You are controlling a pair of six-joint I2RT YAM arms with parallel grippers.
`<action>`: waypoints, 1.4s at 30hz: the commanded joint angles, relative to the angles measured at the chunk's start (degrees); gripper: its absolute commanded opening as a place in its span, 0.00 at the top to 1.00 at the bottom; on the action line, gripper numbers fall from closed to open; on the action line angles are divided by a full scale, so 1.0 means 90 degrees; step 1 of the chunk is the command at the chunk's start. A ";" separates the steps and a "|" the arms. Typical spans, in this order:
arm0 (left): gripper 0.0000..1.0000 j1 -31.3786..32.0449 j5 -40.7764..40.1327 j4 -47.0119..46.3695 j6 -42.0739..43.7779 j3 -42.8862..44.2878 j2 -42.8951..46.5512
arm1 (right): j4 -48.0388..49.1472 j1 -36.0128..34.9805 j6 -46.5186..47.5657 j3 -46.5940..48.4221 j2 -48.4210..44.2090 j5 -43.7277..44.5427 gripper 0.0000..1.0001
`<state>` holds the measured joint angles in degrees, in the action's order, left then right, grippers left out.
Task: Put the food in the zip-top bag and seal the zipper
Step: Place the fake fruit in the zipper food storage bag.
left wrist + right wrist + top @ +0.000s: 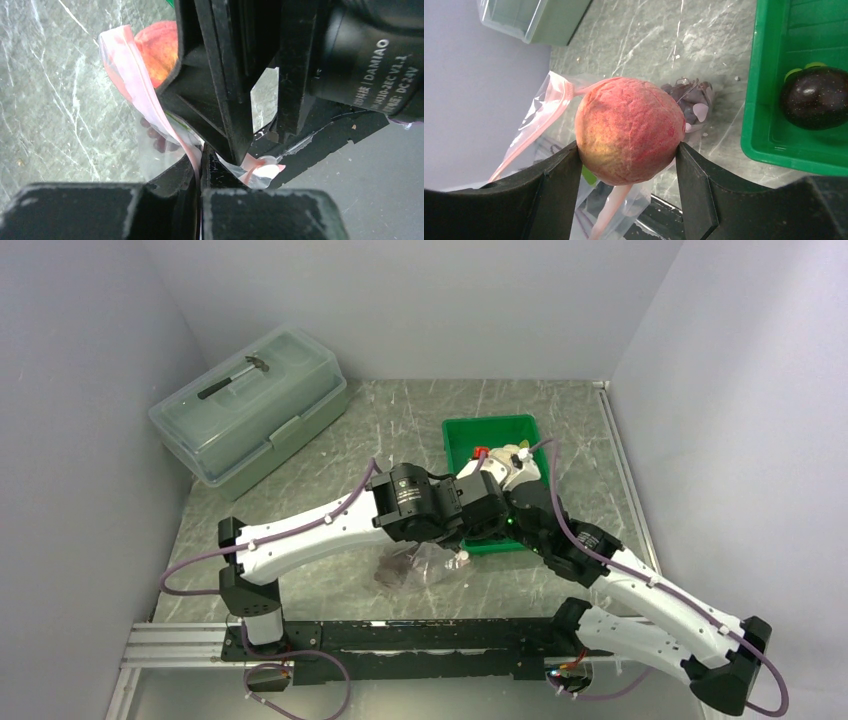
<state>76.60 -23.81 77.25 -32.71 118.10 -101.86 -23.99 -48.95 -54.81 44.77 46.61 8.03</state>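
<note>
Currently, your right jaws are clamped on the pink-red peach (629,130), one jaw on each side, holding it off the counter (649,40) close to the mouth of the zip-top bag (536,112). Your left jaws are closed together on the pink zipper (130,75), pinching the strip. The bag lies just beside the green tray (769,125), with the grape bunch (691,97) inside. The dark mangosteen (816,97) sits in the tray.

Clear crinkly plastic bag (539,107); peach (629,130) matt, finely cracked; mangosteen (816,97) glossy, smooth.
</note>
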 commanded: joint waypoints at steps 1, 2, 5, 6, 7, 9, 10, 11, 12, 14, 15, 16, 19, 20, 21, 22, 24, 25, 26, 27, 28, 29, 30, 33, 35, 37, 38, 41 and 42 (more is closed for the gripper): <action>0.90 0.0122 -0.0157 -0.0459 0.0047 0.0272 0.0449 | -0.0007 -0.0147 0.0252 0.0180 -0.0031 0.0140 0.92; 0.90 0.0122 -0.0202 -0.0410 0.0045 0.0284 0.0444 | 0.0002 -0.0165 0.0256 0.0148 -0.0117 0.0137 0.91; 0.90 0.0122 -0.0423 -0.0202 -0.0023 0.0309 0.0406 | 0.0102 -0.0176 0.0327 0.0073 -0.0494 -0.0024 0.90; 0.90 0.0122 -0.0525 -0.0128 -0.0075 0.0320 0.0389 | 0.0039 -0.0176 0.0355 0.0126 -0.0559 -0.0061 0.90; 0.90 0.0122 -0.0637 -0.0047 -0.0123 0.0345 0.0374 | -0.0049 -0.0176 0.0382 0.0196 -0.0600 -0.0091 0.90; 0.90 0.0122 -0.0835 0.0103 -0.0220 0.0404 0.0339 | -0.0165 -0.0176 0.0454 0.0331 -0.0666 -0.0199 0.90; 0.90 0.0122 -0.0912 0.0188 -0.0260 0.0452 0.0288 | -0.0198 -0.0176 0.0475 0.0387 -0.0691 -0.0278 0.90; 0.90 0.0122 -0.0966 0.0275 -0.0264 0.0499 0.0239 | -0.0222 -0.0176 0.0496 0.0438 -0.0718 -0.0357 0.90; 0.90 0.0122 -0.0999 0.0364 -0.0283 0.0545 0.0180 | -0.0225 -0.0176 0.0532 0.0494 -0.0746 -0.0445 0.90; 0.92 0.0120 -0.1090 0.0581 -0.0347 0.0648 0.0051 | -0.0231 -0.0176 0.0577 0.0589 -0.0787 -0.0643 0.90; 0.92 0.0122 -0.1132 0.0670 -0.0374 0.0701 -0.0010 | -0.0200 -0.0176 0.0584 0.0621 -0.0799 -0.0766 0.89; 0.93 0.0122 -0.1155 0.0749 -0.0390 0.0741 -0.0068 | -0.0139 -0.0176 0.0573 0.0638 -0.0802 -0.0849 0.89; 0.94 0.0122 -0.1226 0.0880 -0.0418 0.0842 -0.0171 | 0.0079 -0.0176 0.0476 0.0616 -0.0722 -0.1314 0.89; 0.94 0.0122 -0.1238 0.0909 -0.0432 0.0871 -0.0189 | 0.0166 -0.0181 0.0444 0.0595 -0.0661 -0.1427 0.89; 0.94 0.0122 -0.1240 0.0917 -0.0421 0.0901 -0.0195 | 0.0280 -0.0185 0.0390 0.0542 -0.0605 -0.1526 0.89; 0.94 0.0117 -0.1241 0.0913 -0.0418 0.0928 -0.0195 | 0.0404 -0.0186 0.0349 0.0469 -0.0554 -0.1615 0.89; 0.94 0.0122 -0.1206 0.0892 -0.0381 0.0956 -0.0179 | 0.0695 -0.0195 0.0288 0.0283 -0.0397 -0.1740 0.89; 0.94 0.0122 -0.1182 0.0894 -0.0371 0.0995 -0.0176 | 0.0872 -0.0204 0.0268 0.0206 -0.0326 -0.1829 0.89; 0.94 0.0122 -0.1161 0.0898 -0.0355 0.1010 -0.0176 | 0.1083 -0.0231 0.0278 0.0125 -0.0260 -0.1918 0.89; 0.94 0.0122 -0.1135 0.0899 -0.0337 0.1023 -0.0176 | 0.1261 -0.0252 0.0270 0.0056 -0.0180 -0.2001 0.89; 0.94 0.0122 -0.1126 0.0899 -0.0324 0.1027 -0.0167 | 0.1379 -0.0268 0.0302 0.0033 -0.0083 -0.2056 0.89; 0.94 0.0122 -0.1129 0.0915 -0.0320 0.1035 -0.0166 | 0.1445 -0.0299 0.0350 0.0033 0.0014 -0.2099 0.89; 0.94 0.0122 -0.1159 0.0946 -0.0318 0.1046 -0.0172 | 0.1486 -0.0332 0.0394 0.0053 0.0104 -0.2128 0.89; 0.94 0.0122 -0.1237 0.1016 -0.0310 0.1064 -0.0176 | 0.1590 -0.0530 0.0594 0.0099 0.0314 -0.2177 0.89; 0.93 0.0122 -0.1265 0.1024 -0.0308 0.1051 -0.0159 | 0.1669 -0.0709 0.0789 0.0141 0.0373 -0.2195 0.88; 0.93 0.0117 -0.1290 0.1020 -0.0311 0.1007 -0.0125 | 0.1831 -0.0869 0.0937 0.0086 0.0355 -0.2257 0.88; 0.93 0.0121 -0.1297 0.1007 -0.0310 0.0980 -0.0113 | 0.2002 -0.0928 0.0996 0.0019 0.0333 -0.2353 0.87; 0.92 0.0105 -0.1349 0.1007 -0.0342 0.0918 -0.0056 | 0.2581 -0.1106 0.1016 -0.0260 0.0199 -0.2522 0.87; 0.92 0.0098 -0.1345 0.1014 -0.0371 0.0911 -0.0029 | 0.2817 -0.1161 0.0977 -0.0384 0.0155 -0.2526 0.87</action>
<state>77.34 -34.37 90.91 -34.96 125.01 -103.00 -12.64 -56.34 -47.97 43.44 50.09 -9.08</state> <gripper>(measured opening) 0.078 0.655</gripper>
